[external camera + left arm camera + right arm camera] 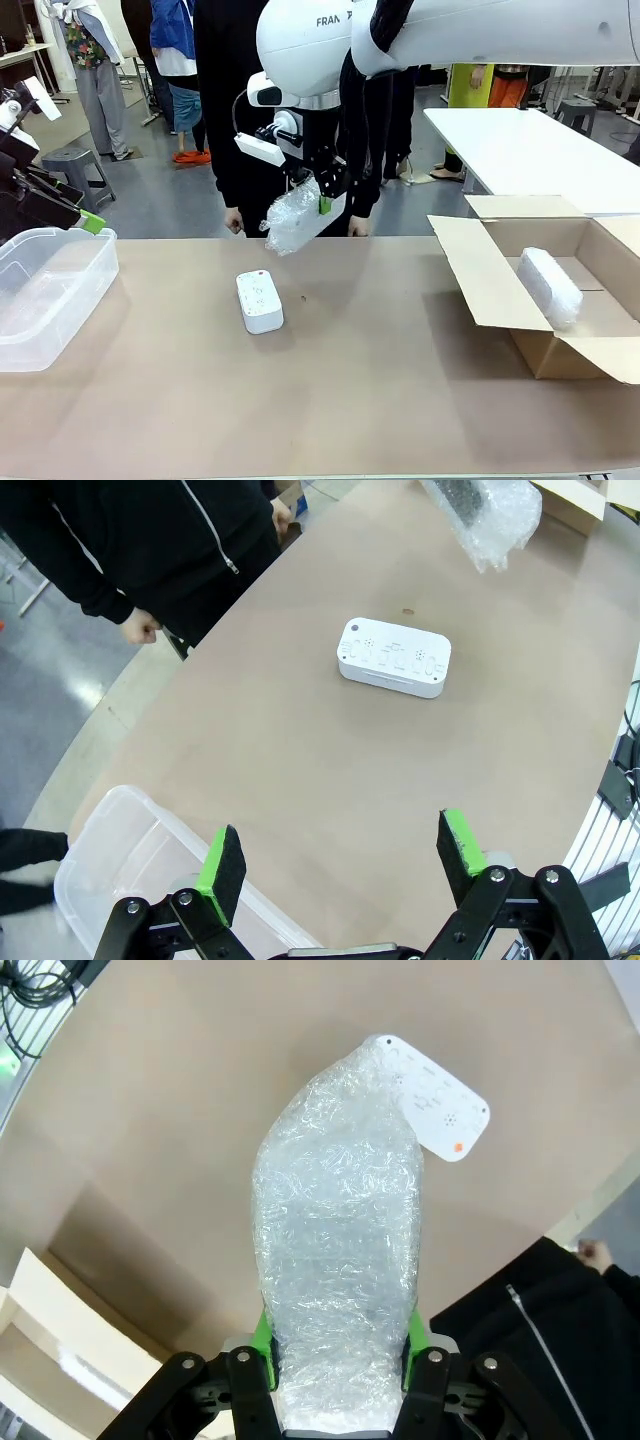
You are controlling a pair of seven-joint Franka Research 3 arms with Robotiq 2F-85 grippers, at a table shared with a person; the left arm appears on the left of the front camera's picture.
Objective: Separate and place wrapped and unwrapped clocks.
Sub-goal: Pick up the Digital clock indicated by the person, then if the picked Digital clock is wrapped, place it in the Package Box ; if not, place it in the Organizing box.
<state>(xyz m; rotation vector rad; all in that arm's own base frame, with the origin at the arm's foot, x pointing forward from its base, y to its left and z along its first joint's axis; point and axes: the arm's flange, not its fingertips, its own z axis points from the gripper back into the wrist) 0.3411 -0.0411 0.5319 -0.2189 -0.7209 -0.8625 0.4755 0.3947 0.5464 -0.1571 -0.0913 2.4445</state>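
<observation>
Front view: the right hand [322, 203] reaches in from the right, across the middle. It pinches a wrapped clock [293, 222], a crinkly bubble-wrap bundle hanging tilted, well clear of the tan surface [380, 400]. Below it, a bit to the left, the bare clock [260, 301] lies flat, smooth and round-cornered. A second wrapped clock [549, 287] lies in the open cardboard box [480, 270] at the right edge. A clear plastic bin [60, 300] sits at the left edge, with broad bare surface between the two.

Left wrist view: the left hand [340, 845] is spread wide with nothing between its green pads, hovering over the bin's rim. The bare clock sits well ahead, with open surface all round it.

Right wrist view: the pads press both sides of the bundle, which juts out along the fingers.
</observation>
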